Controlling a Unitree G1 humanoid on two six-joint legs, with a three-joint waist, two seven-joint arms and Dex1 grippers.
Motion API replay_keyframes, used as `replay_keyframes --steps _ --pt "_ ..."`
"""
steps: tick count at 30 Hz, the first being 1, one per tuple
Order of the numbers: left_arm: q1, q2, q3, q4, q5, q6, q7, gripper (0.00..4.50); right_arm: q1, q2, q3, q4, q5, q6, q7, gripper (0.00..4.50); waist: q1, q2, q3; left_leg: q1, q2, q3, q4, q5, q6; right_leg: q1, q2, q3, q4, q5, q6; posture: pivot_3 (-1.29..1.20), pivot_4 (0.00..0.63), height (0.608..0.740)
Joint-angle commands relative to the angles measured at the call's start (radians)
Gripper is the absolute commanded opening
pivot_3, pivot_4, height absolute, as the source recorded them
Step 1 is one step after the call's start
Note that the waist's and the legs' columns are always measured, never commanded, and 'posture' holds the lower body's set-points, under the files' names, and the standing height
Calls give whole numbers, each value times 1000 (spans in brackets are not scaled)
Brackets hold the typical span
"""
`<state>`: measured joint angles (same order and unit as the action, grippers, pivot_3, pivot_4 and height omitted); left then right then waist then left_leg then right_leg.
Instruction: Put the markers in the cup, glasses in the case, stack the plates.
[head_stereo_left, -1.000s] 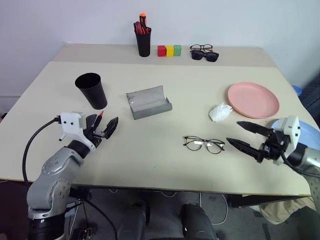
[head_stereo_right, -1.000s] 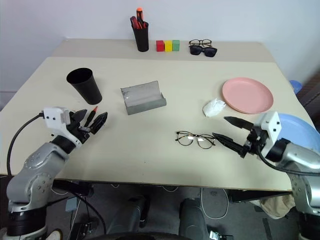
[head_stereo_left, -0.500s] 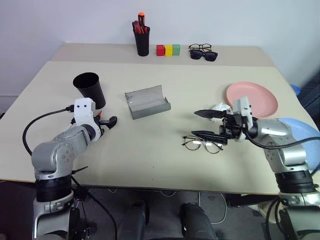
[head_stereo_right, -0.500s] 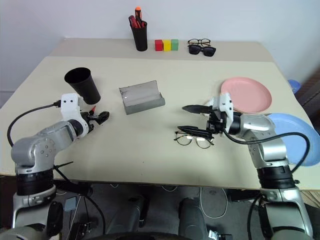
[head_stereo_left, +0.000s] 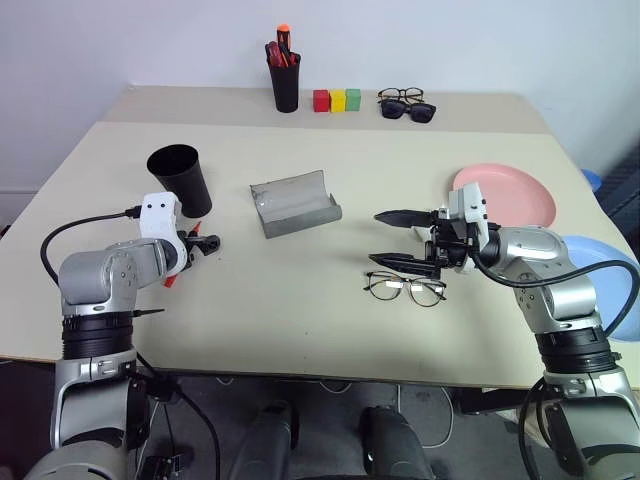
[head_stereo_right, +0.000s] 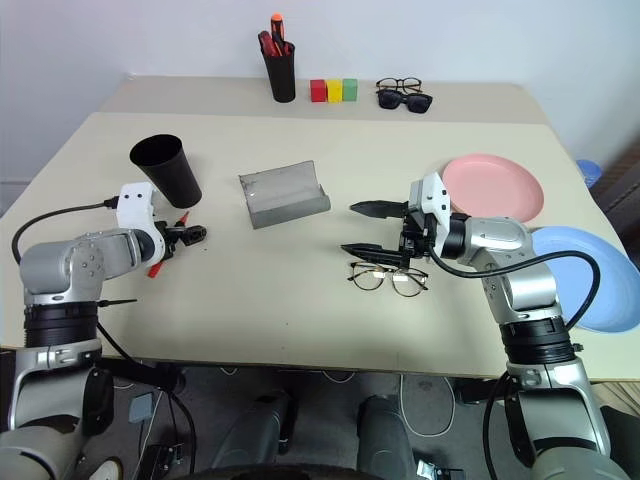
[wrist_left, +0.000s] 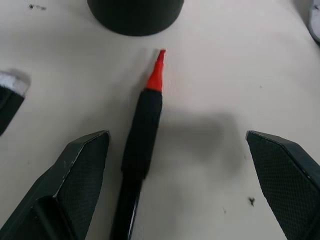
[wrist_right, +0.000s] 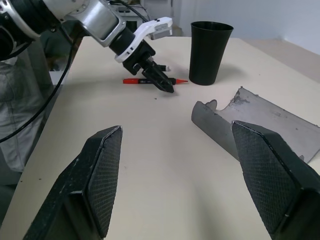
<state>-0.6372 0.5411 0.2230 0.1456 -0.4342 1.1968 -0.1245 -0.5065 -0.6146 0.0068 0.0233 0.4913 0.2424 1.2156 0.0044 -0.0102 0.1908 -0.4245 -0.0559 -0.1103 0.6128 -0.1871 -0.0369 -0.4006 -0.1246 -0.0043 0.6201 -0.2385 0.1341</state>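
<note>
A red marker (wrist_left: 145, 130) with a black grip lies flat on the table, its red tip toward the black cup (head_stereo_left: 180, 178). My left gripper (wrist_left: 175, 134) is open low over it, one finger on each side, touching nothing. The end of a white and black thing (wrist_left: 11, 90) lies beside it. The wire-rimmed glasses (head_stereo_left: 405, 289) lie folded near the table's front. Just above and behind them my right gripper (head_stereo_left: 374, 237) is open, pointing left, holding nothing. The grey case (head_stereo_left: 295, 205) lies open mid-table. A pink plate (head_stereo_left: 510, 195) and a blue plate (head_stereo_left: 615, 290) sit at the right.
Along the back edge stand a black pen pot (head_stereo_left: 285, 85) of red markers, three coloured blocks (head_stereo_left: 338, 100), and two more pairs of glasses (head_stereo_left: 407, 105). The table's front edge runs close below the wire-rimmed glasses.
My left gripper has pushed forward and tilted down over the red marker. My right arm has swung left from the blue plate to above the glasses. Both grippers stayed open.
</note>
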Motion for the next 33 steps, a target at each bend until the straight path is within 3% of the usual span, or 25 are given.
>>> replay_keyframes --steps 1,4,11,15,20,23,25,27,29,33 --pt "-53 18 -2 85 38 -10 -17 4500 -4 -1 -22 -18 -2 -20 -9 3531 0 0 0 0 0 0 0 0 0 0 0 0 0 0 0 0 150 740" --pt "-86 27 -23 153 62 -4 -36 3604 3 -1 -25 -26 -2 -20 -16 3604 -1 0 0 0 0 0 0 0 0 0 0 0 0 0 0 0 150 740" --pt "-136 17 -13 205 77 61 -57 97 6 -11 -30 -38 2 -10 -24 3604 1 0 0 0 0 0 0 0 -1 0 0 0 0 2 4 0 150 740" --pt "-131 6 -8 157 69 77 -73 14 5 -14 -30 -42 4 -4 -26 3604 1 0 0 0 0 0 0 1 -1 0 0 0 0 2 4 0 150 740" --pt "-112 0 -19 -131 -45 234 -160 14 -2 -15 -24 -40 3 2 -24 3604 -1 -4 2 -1 0 0 0 1 -1 0 0 0 0 2 4 0 150 740" --pt "-71 42 -82 -320 -63 211 -207 14 -11 -11 -19 -30 0 0 -17 3604 -14 -5 3 -2 0 0 -1 1 -2 -2 0 0 0 2 4 0 150 740" --pt "-43 15 -51 -406 -36 66 -191 14 -24 -4 -14 -15 -4 -6 -14 3604 -20 -4 3 -2 0 0 -2 1 -3 -2 0 1 0 2 4 0 150 740" --pt "-3 -47 -20 -432 90 -306 -102 14 -44 9 -9 14 -16 -24 -14 3604 -21 -4 3 -1 1 0 -2 2 -3 -3 0 1 0 3 3 0 150 740" --pt "28 -21 -78 -382 224 -599 -95 14 -67 23 -3 43 -28 -38 -15 3604 -21 -5 3 -1 2 1 -3 3 -6 -4 0 1 -1 5 -1 0 150 740" --pt "-10 -22 -109 -178 366 -862 -11 14 -99 41 5 74 -39 -49 -13 3604 -14 -4 3 -1 2 1 -3 4 -7 -3 2 2 -2 5 -3 0 150 740"
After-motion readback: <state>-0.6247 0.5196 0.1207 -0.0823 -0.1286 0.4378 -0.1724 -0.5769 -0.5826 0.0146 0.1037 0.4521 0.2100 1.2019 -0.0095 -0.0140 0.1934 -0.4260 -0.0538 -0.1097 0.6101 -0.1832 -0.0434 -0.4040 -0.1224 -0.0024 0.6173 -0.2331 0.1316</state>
